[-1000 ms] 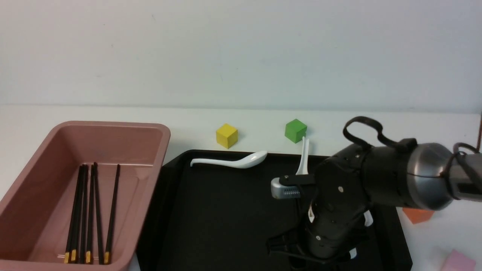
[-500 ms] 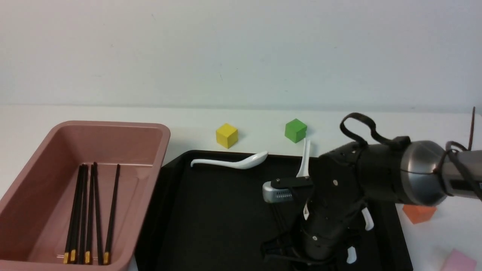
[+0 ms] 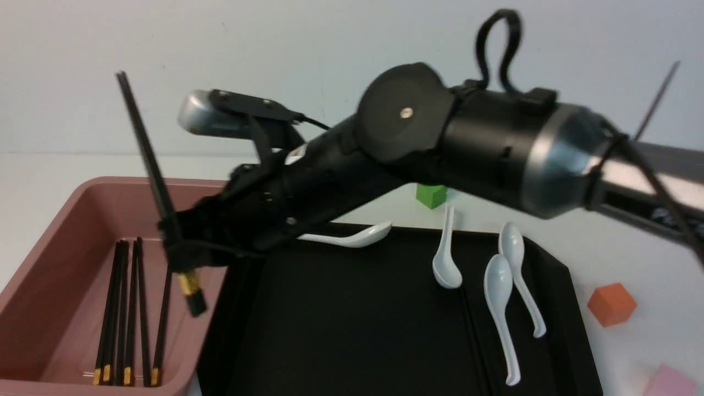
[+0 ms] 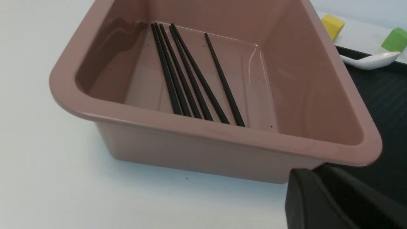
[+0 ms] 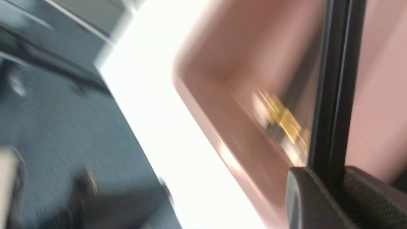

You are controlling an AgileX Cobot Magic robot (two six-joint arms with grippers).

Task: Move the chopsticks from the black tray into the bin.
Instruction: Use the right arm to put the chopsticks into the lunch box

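Fingers (image 5: 305,200) of the right gripper (image 3: 179,250): pressing together on two chopsticks side by side, pinching them just above their gold bands. Holding them steeply tilted, banded ends downward, thin ends rising well above the fingers. Hanging them over the bin (image 3: 60,220), close to the wall that faces the black tray (image 3: 341,324); apparently not touching the bin floor, as far as the front view allows. Appearing in the right wrist view as two dark bars running up from between the two pads, with blurred gold bands beyond it.

Nearing completion, by judgement: already lying flat in the bin, five other chopsticks (image 3: 124,308), roughly parallel, gold ends toward the robot. Showing on the visible parts of the tray only four white spoons (image 3: 498,308) and no further sticks, though hiding the tray's far left corner behind the arm. Remaining, apparently: lowering or releasing these sticks into the bin.

Left gripper (image 4: 314,173): showing only as a dark edge just beside the bin's near corner, by the tabletop (image 4: 47,165); not telling whether spread or closed.
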